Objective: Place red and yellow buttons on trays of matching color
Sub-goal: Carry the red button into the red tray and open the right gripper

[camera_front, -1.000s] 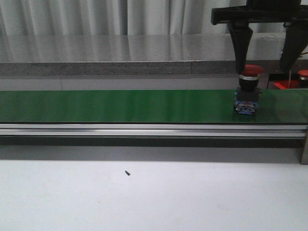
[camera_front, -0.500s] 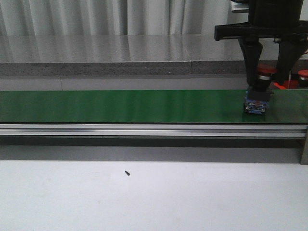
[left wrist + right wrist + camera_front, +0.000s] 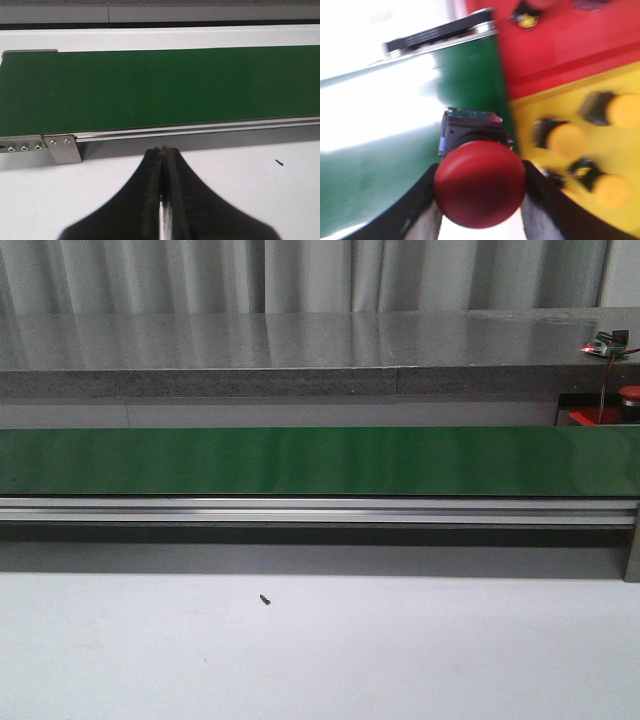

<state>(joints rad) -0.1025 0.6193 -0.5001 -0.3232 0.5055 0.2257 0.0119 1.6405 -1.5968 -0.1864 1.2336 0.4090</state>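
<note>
Right wrist view blurred, overexposed glare, elsewhere sharp

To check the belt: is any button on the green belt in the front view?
No, the green belt lies bare along its whole visible length in the front view.

A long dark green belt runs across the white bench, edged by a silver aluminium rail. A small dark speck lies on the bench in front. Behind stand a grey ledge and pale curtains.
</note>
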